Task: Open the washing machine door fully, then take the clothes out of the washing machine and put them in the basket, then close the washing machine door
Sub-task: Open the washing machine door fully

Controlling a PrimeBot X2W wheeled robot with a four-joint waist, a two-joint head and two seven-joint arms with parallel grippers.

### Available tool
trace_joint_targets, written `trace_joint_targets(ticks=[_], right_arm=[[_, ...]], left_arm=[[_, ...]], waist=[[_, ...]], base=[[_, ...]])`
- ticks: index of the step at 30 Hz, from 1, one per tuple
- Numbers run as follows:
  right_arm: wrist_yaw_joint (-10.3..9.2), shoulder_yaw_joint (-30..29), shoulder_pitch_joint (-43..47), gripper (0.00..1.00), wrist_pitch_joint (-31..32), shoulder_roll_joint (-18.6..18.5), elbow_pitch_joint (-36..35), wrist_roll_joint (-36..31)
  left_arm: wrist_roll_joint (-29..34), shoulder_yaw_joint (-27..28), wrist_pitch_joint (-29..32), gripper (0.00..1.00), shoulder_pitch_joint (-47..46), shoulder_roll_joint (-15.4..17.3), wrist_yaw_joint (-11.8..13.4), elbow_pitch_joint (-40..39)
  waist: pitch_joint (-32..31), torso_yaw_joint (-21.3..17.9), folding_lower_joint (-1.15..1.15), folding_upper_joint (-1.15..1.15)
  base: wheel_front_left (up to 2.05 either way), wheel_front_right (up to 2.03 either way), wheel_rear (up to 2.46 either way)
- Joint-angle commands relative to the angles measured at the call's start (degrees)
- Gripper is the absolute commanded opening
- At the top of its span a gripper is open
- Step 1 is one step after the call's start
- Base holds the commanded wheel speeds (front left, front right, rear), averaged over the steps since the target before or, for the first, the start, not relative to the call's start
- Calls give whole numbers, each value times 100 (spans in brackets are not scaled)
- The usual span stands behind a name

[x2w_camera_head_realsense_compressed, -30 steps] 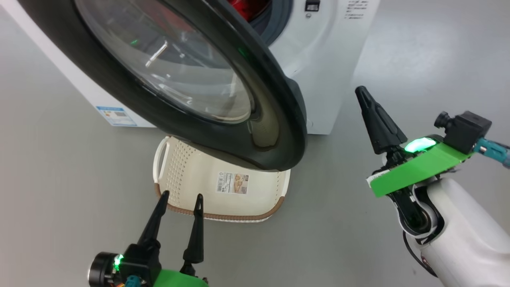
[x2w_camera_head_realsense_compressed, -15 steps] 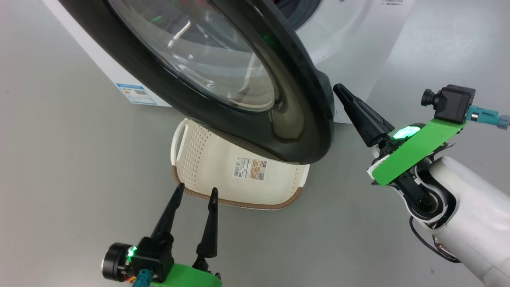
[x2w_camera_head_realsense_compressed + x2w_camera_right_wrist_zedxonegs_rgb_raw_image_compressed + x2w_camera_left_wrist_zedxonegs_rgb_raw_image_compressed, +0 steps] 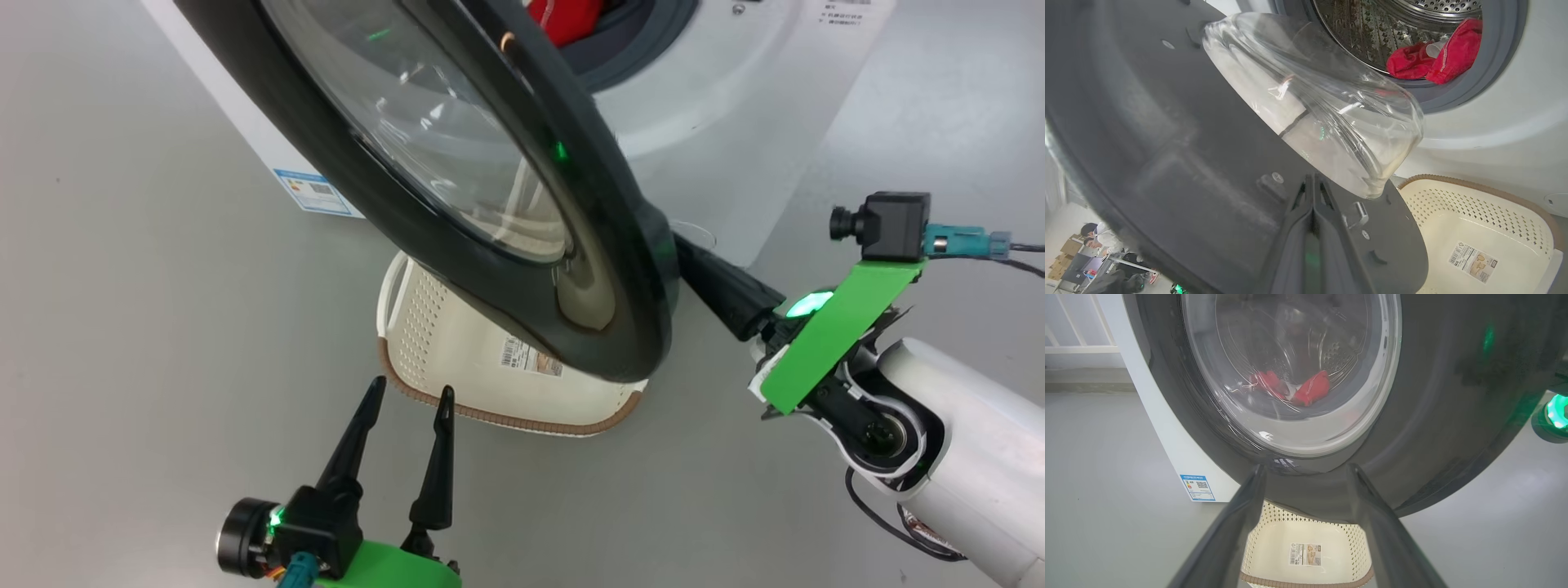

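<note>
One smooth grey floor (image 3: 163, 327) under basket (image 3: 457, 359); left claw (image 3: 411, 385) apart, right claw (image 3: 1312, 179) together at door (image 3: 620, 245).

This is looking like a test lab or workshop; the washing machine (image 3: 735, 106) is standing alone on bare grey floor (image 3: 122, 367); people (image 3: 1102, 237) are sitting near cardboard boxes (image 3: 1070, 248) behind.
</note>
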Motion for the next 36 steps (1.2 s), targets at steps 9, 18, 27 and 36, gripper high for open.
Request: trace_joint_targets(ticks=[9,18,27,36], right_arm=[[45,299,285,0,213,54,-342,123],[45,523,461,0,340,168,-401,138],[45,638,569,0,394,294,-379,159],[45,714,673,0,427,406,-349,169]], left_arm=[[-32,146,-45,100,56,41,48,-147],[-59,95,-45,100,230,41,53,-141],[-76,60,-45,100,418,41,121,-152],[-99,35,-45,100,542,41,171,-137]], waist=[[-236,281,0,0],[-452,655,0,0],[-647,1103,0,0],[-807,1544,0,0]], base=[[0,0,0],[0,0,0],[0,0,0],[0,0,0]])
